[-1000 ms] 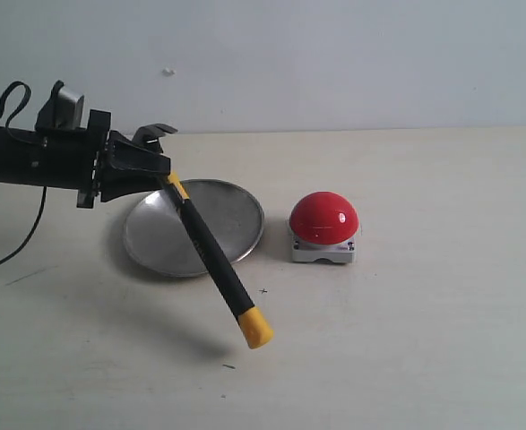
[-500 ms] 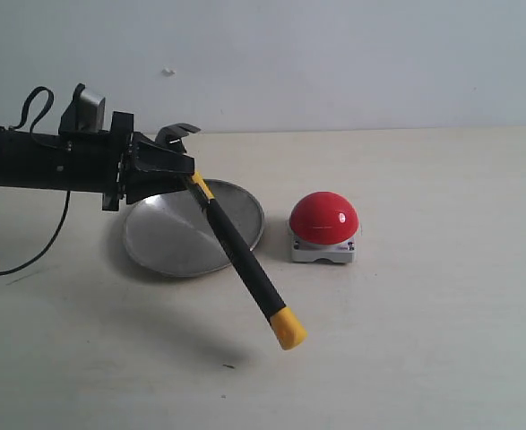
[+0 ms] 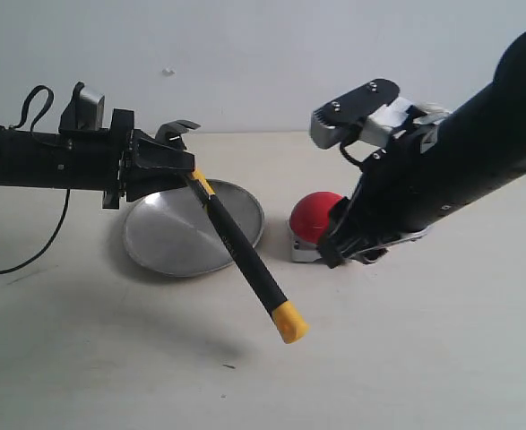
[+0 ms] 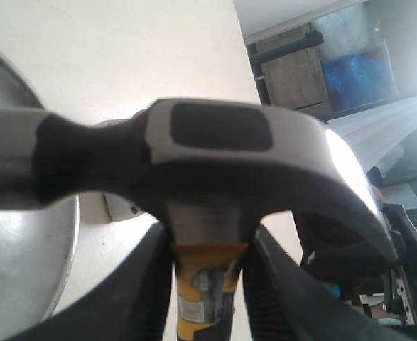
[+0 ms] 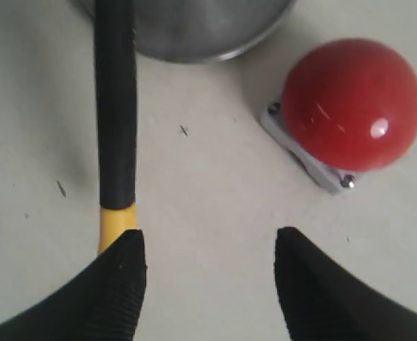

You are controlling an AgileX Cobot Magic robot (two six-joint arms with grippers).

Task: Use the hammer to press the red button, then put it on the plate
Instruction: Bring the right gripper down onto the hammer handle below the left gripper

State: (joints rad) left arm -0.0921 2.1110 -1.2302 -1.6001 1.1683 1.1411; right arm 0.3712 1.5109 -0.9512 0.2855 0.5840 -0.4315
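My left gripper (image 3: 180, 170) is shut on the hammer (image 3: 236, 246) at its yellow neck, just under the dark head (image 4: 215, 153). The black handle slopes down to the right, its yellow end (image 3: 289, 322) hanging above the table. The silver plate (image 3: 168, 237) lies under and behind the handle. Over the red button (image 3: 316, 215) my right gripper (image 3: 343, 253) reaches in from the right and hides part of it. In the right wrist view that gripper (image 5: 209, 245) is open and holds nothing, with the button (image 5: 352, 105) and the hammer handle (image 5: 116, 106) ahead of it.
The pale table (image 3: 424, 358) carries only the plate and the button. A black cable (image 3: 38, 224) trails from the left arm down to the table at the far left. A plain wall stands behind.
The right arm has come into view from the right, above the button, with its jaws open. The left arm carried the hammer a little to the right, then held still.
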